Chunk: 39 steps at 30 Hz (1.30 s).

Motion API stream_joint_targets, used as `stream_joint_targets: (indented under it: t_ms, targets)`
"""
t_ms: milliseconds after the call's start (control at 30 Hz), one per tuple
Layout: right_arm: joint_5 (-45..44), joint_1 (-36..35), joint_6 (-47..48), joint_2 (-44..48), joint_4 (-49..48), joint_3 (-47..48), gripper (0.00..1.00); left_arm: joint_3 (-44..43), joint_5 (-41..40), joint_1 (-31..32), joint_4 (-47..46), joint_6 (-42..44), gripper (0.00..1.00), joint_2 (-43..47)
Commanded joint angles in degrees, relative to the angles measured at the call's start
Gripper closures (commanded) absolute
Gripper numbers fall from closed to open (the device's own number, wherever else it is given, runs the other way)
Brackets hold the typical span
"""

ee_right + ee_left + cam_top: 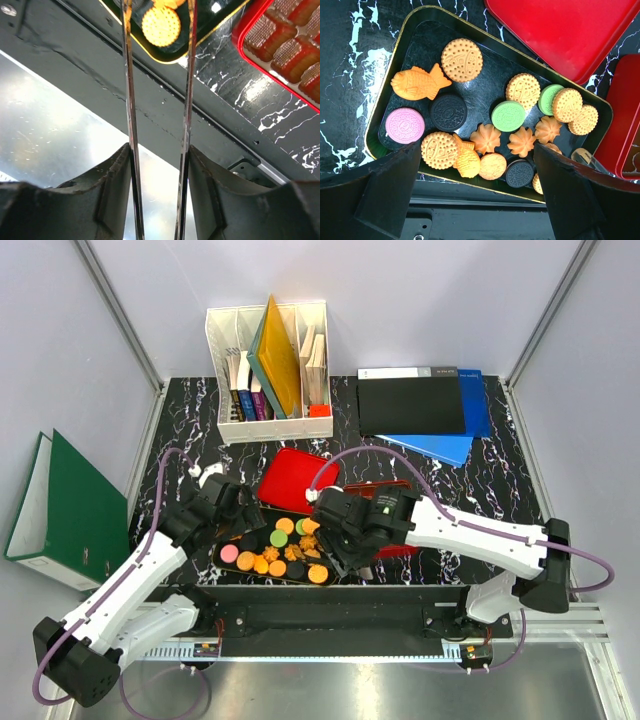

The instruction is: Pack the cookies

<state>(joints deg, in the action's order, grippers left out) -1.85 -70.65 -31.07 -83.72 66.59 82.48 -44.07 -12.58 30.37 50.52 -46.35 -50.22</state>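
The cookies (278, 540) lie in a black gold-rimmed tray (226, 567) at the table's front. The left wrist view shows them closely (509, 116): round orange, green, pink and black discs, flower shapes and two fish shapes on the tray (415, 30). My left gripper (476, 150) hovers over the tray's near edge, open and empty. My right gripper (159, 150) is shut on metal tongs (128, 75). The tong blades reach to the tray's corner (210, 27), with a round yellow cookie (161, 26) between their tips. I cannot tell whether they pinch it.
A red gridded tin (285, 45) lies right of the tray, partly under the right arm. Its red lid (290, 480) lies behind the tray. A white book rack (268, 370) and black and blue folders (415, 400) stand at the back. A green binder (60, 500) leans left.
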Motion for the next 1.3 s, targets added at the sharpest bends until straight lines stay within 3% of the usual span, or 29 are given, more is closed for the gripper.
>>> stream_joint_targets:
  t_ms: [0, 300, 700, 1033, 1267]
  targets:
    - [1.2, -0.7, 0.8, -0.6, -1.5, -1.4, 0.47, 0.5, 1.0, 0.1, -1.6, 0.5, 0.02, 0.7]
    - [1.7, -1.0, 0.4, -1.3, -2.8, -3.6, 0.47, 0.7, 1.4, 0.1, -2.0, 0.8, 0.02, 0.1]
    - [-0.1, -1.1, -0.4, -0.7, -1.5, -1.1, 0.59, 0.8, 1.6, 0.1, -2.4, 1.1, 0.02, -0.3]
    - [-12.0, -1.2, 1.4, -0.3, 11.3, 13.8, 0.61, 0.4, 1.7, 0.2, -2.8, 1.6, 0.02, -1.1]
    - [-20.4, 3.8, 3.0, 0.7, 18.8, 14.5, 0.64, -0.1, 2.2, 0.2, -3.2, 2.0, 0.02, -1.9]
